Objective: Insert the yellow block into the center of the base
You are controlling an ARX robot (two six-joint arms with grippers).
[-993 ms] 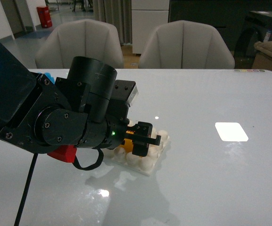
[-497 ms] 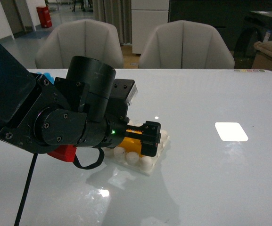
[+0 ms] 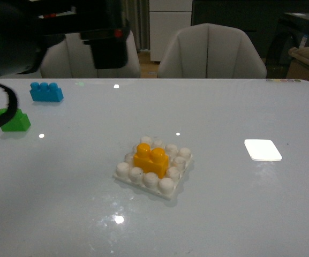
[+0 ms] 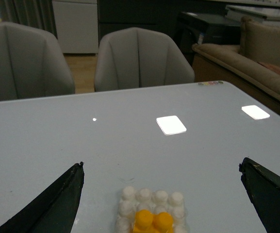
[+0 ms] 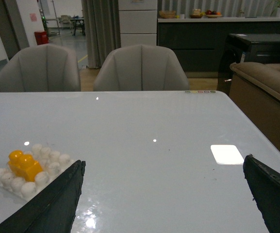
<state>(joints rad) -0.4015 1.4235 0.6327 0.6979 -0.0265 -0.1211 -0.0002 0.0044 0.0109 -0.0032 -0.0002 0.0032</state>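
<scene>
The yellow block [image 3: 151,157] sits pressed onto the middle studs of the white base [image 3: 166,185], near the table's centre. My left gripper [image 4: 161,165] is open and raised well above and to the near side of the base [image 4: 149,196], with the yellow block [image 4: 153,222] low in its view and nothing between the fingers [image 4: 57,204]. In the front view only the left arm's dark body [image 3: 106,37] shows, at the top left. Off to the right my right gripper [image 5: 164,160] hangs open and empty over bare table, the base [image 5: 47,155] and yellow block [image 5: 24,164] lying to its side.
A blue brick [image 3: 46,91] and a green brick [image 3: 14,120] lie at the table's far left. A smooth white square patch [image 3: 262,149] is on the right. Two grey chairs [image 3: 210,51] stand behind the far edge.
The left arm has lifted away from the base, up and back to the left. Its jaws, earlier around the yellow block, have let go; the block stays on the base.
</scene>
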